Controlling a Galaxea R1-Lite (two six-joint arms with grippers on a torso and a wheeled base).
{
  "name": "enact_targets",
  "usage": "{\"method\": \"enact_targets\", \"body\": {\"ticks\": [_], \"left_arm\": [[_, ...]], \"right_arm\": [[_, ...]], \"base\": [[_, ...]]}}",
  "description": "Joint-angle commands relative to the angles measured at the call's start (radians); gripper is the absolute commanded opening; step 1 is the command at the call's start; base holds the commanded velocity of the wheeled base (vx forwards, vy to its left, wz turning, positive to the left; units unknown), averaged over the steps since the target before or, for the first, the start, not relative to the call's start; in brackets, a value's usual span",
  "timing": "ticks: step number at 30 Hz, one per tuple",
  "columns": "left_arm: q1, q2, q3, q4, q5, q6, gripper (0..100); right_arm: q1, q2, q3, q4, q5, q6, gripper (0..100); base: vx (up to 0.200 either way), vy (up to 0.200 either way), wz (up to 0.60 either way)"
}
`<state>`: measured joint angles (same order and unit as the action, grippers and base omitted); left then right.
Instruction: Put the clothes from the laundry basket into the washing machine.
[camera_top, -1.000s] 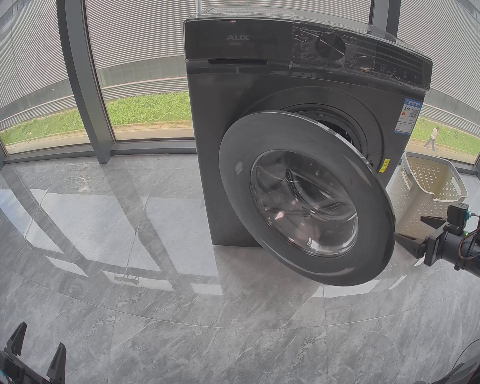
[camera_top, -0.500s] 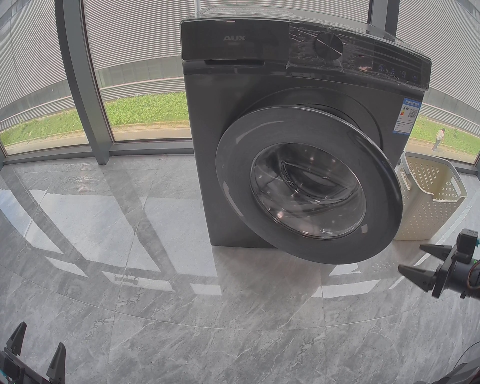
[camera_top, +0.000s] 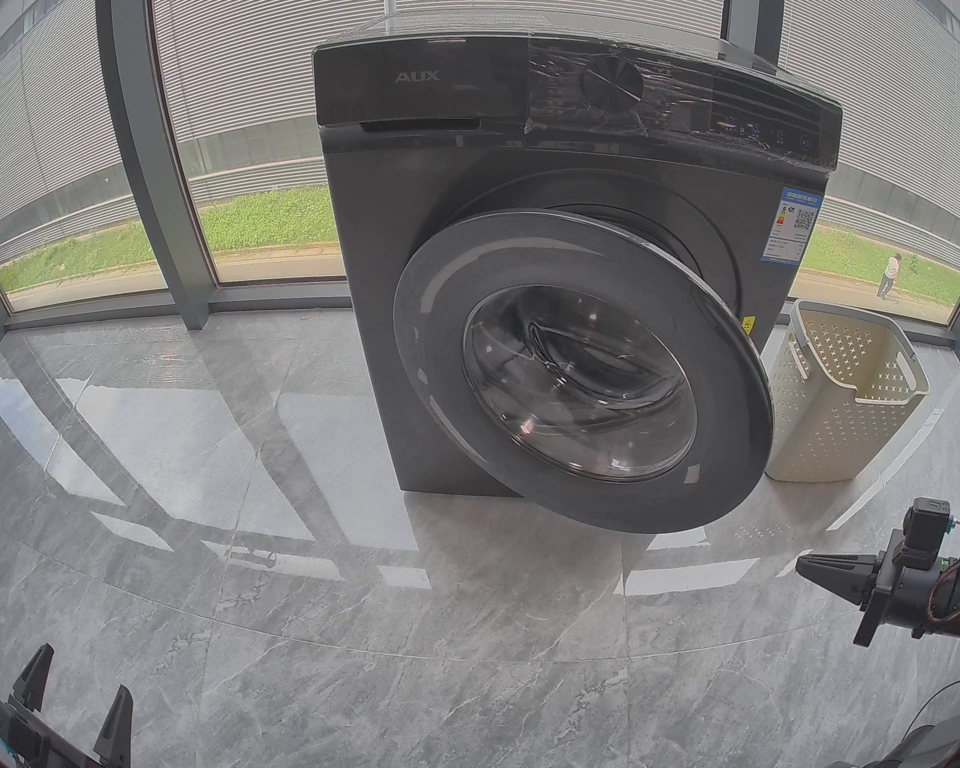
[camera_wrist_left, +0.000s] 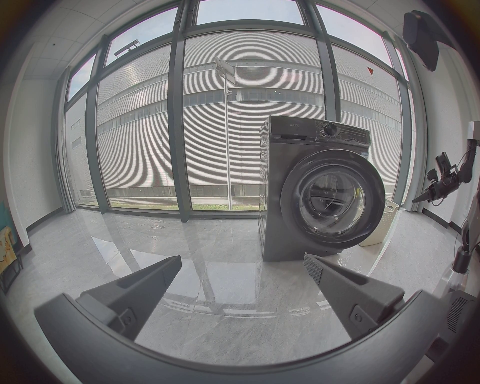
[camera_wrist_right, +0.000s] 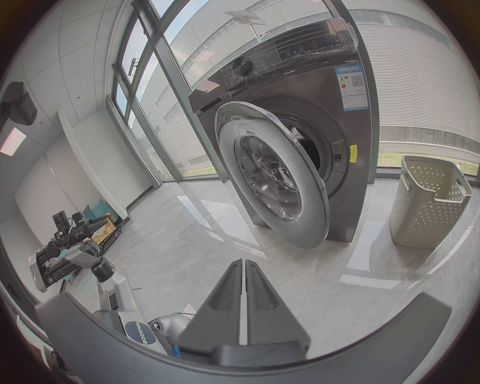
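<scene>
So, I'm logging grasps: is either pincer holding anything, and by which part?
Nothing is held. The left pincer is open and empty; the right pincer is shut on nothing, clear of the washing machine door.

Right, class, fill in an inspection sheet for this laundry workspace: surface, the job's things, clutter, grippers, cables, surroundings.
surface: glossy grey stone-look floor.
job's things: dark grey washing machine, its round door partly open; cream perforated laundry basket upright on the floor to the machine's right, apart from it; no clothes seen in the part of its inside that shows.
clutter: nothing seen by the machine.
grippers: left gripper open, holding nothing; right gripper shut, holding nothing, short of the basket.
cables: nothing seen on the floor.
surroundings: tall windows behind the machine, grass and a building outside.
</scene>
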<state>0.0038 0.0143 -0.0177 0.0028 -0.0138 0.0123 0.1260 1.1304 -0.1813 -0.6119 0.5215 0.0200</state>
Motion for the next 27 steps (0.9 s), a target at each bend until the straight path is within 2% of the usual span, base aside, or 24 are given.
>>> {"method": "enact_targets", "body": {"ticks": [1,7,15,20,24,25,26,27], "left_arm": [[0.001,-0.014,0.018,0.000,0.002,-0.003,100],[0.001,-0.014,0.018,0.000,0.002,-0.003,100],[0.001,-0.014,0.018,0.000,0.002,-0.002,100],[0.001,-0.014,0.018,0.000,0.000,0.003,100],[0.001,-0.014,0.018,0.000,0.002,0.000,100],[0.001,-0.014,0.018,0.000,0.003,-0.005,100],[0.001,-0.014,0.018,0.000,0.003,-0.005,100],[0.001,-0.014,0.018,0.000,0.003,-0.005,100]], "right_arm": [[0.044,0.003,-0.007,-0.006,0.000,0.026,0],[0.058,0.045,-0.053,-0.011,-0.003,0.083,0],[0.058,0.146,-0.141,-0.012,-0.008,0.089,0],[0.061,0.262,-0.242,-0.025,-0.080,0.086,0],[0.060,0.322,-0.264,-0.095,-0.143,0.086,0],[0.058,0.341,-0.262,-0.137,-0.172,0.086,0],[0.058,0.341,-0.262,-0.137,-0.172,0.086,0],[0.054,0.364,-0.257,-0.193,-0.215,0.083,0]], "base": [[0.000,0.000,0.00],[0.200,0.000,0.00],[0.200,0.000,0.00],[0.040,0.000,0.00],[0.000,0.000,0.00],[0.000,0.000,0.00],[0.000,0.000,0.00],[0.000,0.000,0.00]]}}
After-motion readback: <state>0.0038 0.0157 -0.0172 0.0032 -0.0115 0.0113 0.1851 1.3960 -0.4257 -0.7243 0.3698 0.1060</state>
